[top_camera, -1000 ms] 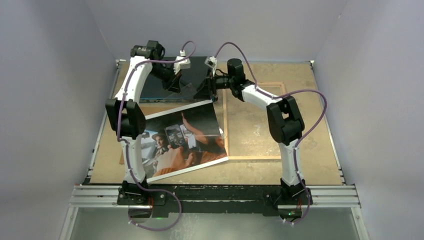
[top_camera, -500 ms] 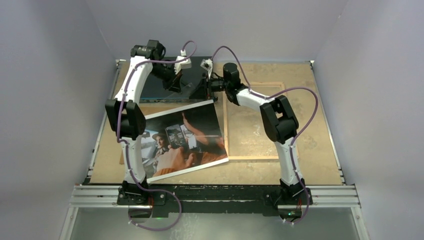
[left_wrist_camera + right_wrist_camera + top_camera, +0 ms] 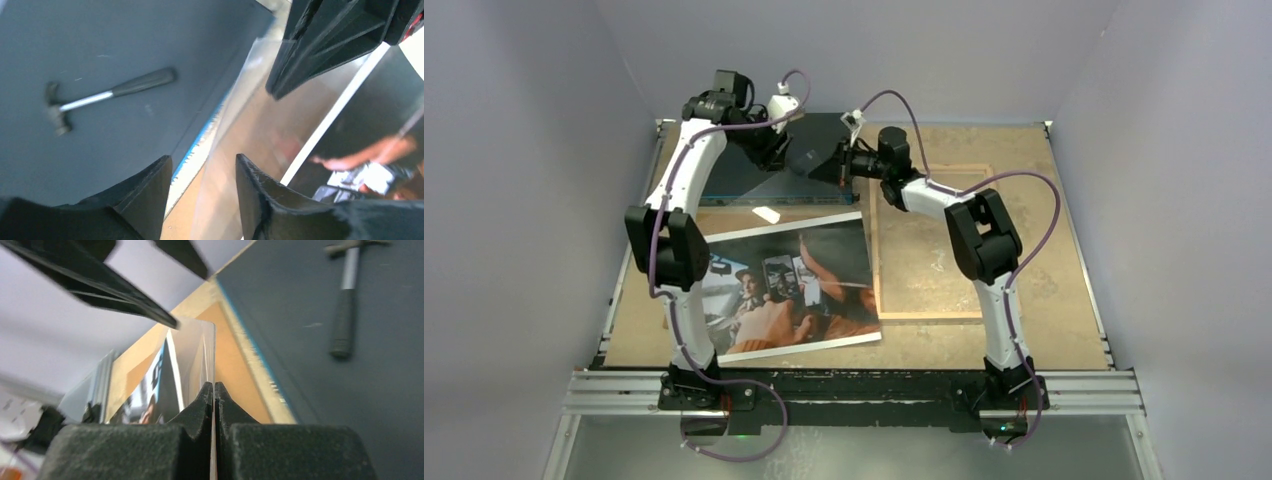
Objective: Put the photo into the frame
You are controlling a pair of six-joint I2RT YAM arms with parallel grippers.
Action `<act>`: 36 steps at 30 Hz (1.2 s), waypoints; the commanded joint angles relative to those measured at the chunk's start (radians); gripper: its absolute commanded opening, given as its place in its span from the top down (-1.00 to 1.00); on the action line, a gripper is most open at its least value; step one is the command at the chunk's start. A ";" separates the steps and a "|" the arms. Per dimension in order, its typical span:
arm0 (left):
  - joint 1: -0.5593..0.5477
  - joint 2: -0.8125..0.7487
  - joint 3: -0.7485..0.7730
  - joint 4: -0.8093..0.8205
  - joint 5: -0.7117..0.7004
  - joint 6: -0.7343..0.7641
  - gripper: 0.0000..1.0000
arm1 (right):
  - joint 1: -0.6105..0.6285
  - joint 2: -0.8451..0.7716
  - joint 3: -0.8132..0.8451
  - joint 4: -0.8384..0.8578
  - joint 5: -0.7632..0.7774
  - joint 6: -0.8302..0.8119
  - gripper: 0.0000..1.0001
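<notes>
My right claw (image 3: 214,387) pinches a thin clear pane (image 3: 196,355), left claw (image 3: 202,167) gapes; the large glossy photo print (image 3: 789,285) looks floppy, slick, so grab an edge.

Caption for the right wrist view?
Right gripper pinches a clear pane by its edge; hammer lies on grey mat.

White arm links (image 3: 686,175), black joints (image 3: 979,240); purple cables (image 3: 782,418) (looping loose); black jaws.

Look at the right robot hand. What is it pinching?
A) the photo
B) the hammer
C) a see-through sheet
C: the right gripper is shut on the edge of a see-through sheet, while the photo lies flat below and the hammer lies on the grey mat.
</notes>
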 commanded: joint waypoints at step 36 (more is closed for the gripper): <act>-0.012 -0.393 -1.063 0.318 -0.445 0.114 0.19 | -0.262 -0.651 -0.339 -0.127 1.019 -0.050 1.00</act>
